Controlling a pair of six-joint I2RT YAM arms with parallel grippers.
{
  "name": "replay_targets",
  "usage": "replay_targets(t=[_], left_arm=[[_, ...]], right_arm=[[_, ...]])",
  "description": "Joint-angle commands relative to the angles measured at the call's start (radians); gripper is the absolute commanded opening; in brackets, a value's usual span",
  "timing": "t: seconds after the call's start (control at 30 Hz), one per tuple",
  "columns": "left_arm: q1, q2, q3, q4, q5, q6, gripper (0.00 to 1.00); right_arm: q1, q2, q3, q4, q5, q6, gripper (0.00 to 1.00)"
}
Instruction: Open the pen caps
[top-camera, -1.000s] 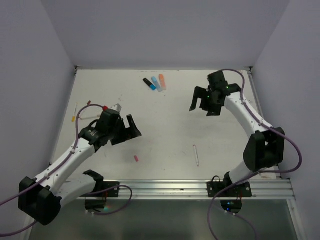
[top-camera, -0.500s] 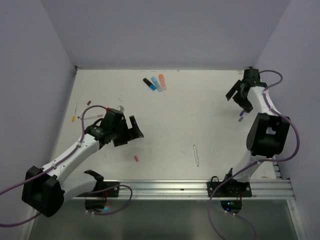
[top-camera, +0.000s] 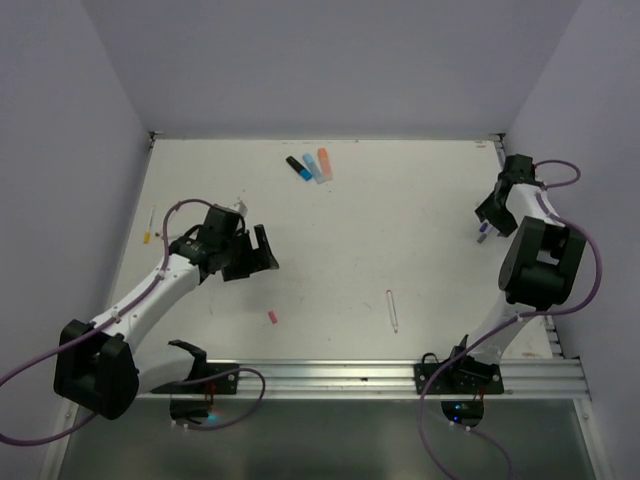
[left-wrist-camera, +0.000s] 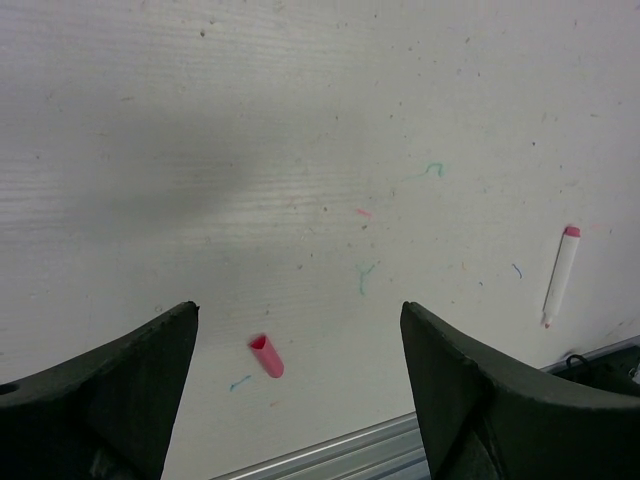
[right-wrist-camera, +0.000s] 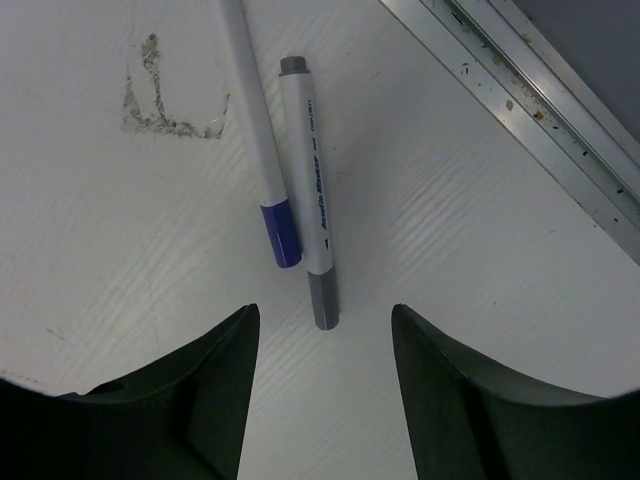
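Note:
My left gripper (top-camera: 257, 250) is open and empty above the table's left middle. In the left wrist view a loose pink cap (left-wrist-camera: 266, 356) lies on the table between its open jaws (left-wrist-camera: 298, 306); the cap also shows in the top view (top-camera: 272, 316). A white uncapped pen with a pink end (left-wrist-camera: 571, 231) lies to the right (top-camera: 392, 310). My right gripper (top-camera: 487, 214) is open and empty at the far right edge. In the right wrist view (right-wrist-camera: 322, 308) it hovers over two capped white pens, one with a purple cap (right-wrist-camera: 280, 232), one with a grey cap (right-wrist-camera: 322, 300).
Black, blue and salmon markers (top-camera: 310, 166) lie at the back middle. Thin pens (top-camera: 150, 226) lie by the left wall. A metal rail (right-wrist-camera: 540, 110) runs along the right edge, close to the two pens. Another rail (top-camera: 380, 375) runs along the near edge.
My right arm has swung from the back middle out to the right edge and now points down over the two pens. My left gripper has shifted slightly left, still open.

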Motion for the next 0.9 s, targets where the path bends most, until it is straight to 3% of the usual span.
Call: replay_targets(t=[0.0, 0.2, 0.47, 0.77, 0.8, 0.87], left_arm=[[0.03, 0.003, 0.042, 0.009, 0.021, 0.052, 0.84], [0.04, -0.017, 0.03, -0.012, 0.024, 0.058, 0.84], [0.042, -0.026, 0.021, -0.008, 0.03, 0.046, 0.83], [0.043, -0.027, 0.025, -0.011, 0.041, 0.04, 0.83], [0.043, -0.03, 0.025, -0.014, 0.041, 0.041, 0.83], [0.042, -0.035, 0.027, -0.02, 0.044, 0.043, 0.83]], right_arm=[[-0.004, -0.005, -0.049, 0.095, -0.013, -0.04, 0.59], [-0.004, 0.053, -0.04, 0.133, -0.062, -0.082, 0.49], [-0.004, 0.073, -0.089, 0.152, -0.045, -0.105, 0.46], [-0.004, 0.049, -0.163, 0.151, -0.045, -0.132, 0.27], [-0.004, 0.047, -0.169, 0.148, -0.047, -0.135, 0.19], [-0.004, 0.035, -0.183, 0.137, -0.041, -0.137, 0.13]])
